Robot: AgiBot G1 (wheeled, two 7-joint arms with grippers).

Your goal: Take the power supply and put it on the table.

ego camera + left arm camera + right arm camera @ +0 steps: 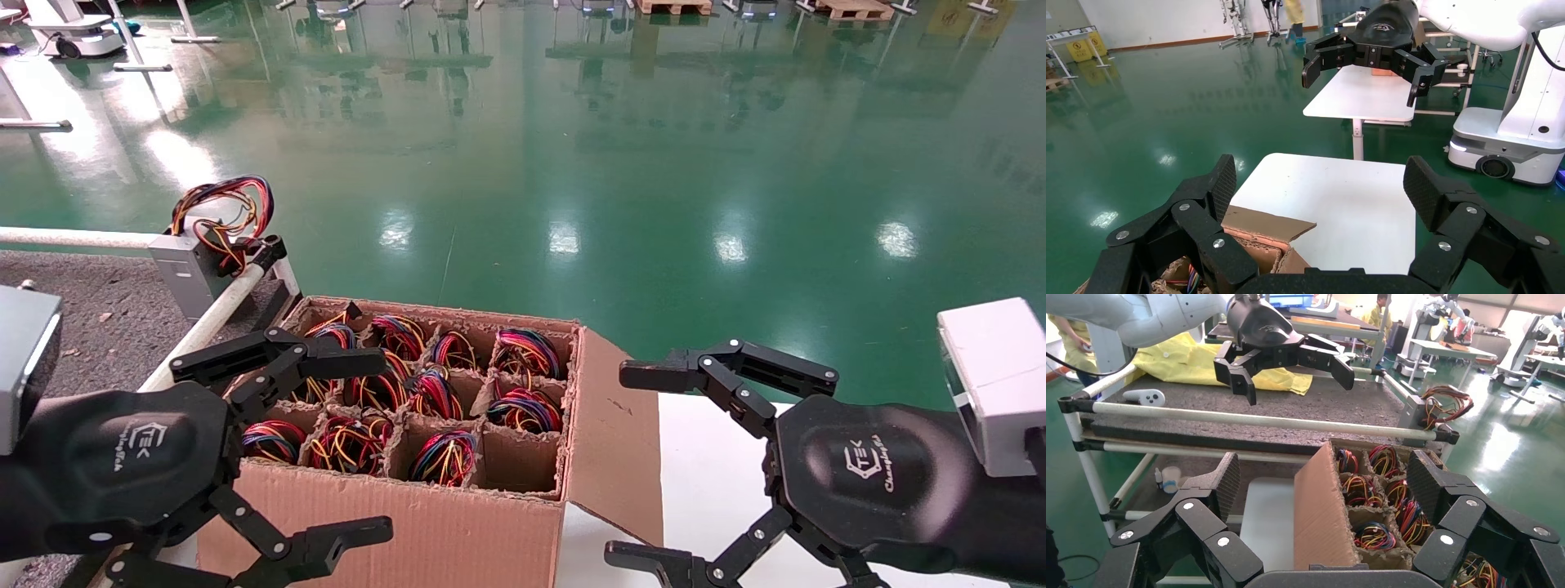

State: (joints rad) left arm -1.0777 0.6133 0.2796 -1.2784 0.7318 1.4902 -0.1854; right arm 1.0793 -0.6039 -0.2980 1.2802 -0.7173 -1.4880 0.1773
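Note:
One power supply [186, 273], a grey box with looped coloured wires, stands at the corner of the dark felt table [90, 314], against its white rail; the right wrist view shows this power supply [1418, 414] on the table [1321, 404] too. Several more wire bundles fill the compartments of a cardboard box [425, 510]. My left gripper [384, 445] hovers open over the box's near left part, holding nothing. My right gripper [619, 465] hangs open to the right of the box, above the white tabletop [711, 465], empty. Both wrist views show wide-open fingers [1225, 184] [1228, 478].
The box's right flap [621, 433] sticks outward between the box and my right gripper. A yellow cloth [1199, 361] and a white controller [1144, 397] lie on the felt table. Green floor lies beyond; another white table [1364, 98] and a robot base [1505, 147] stand farther off.

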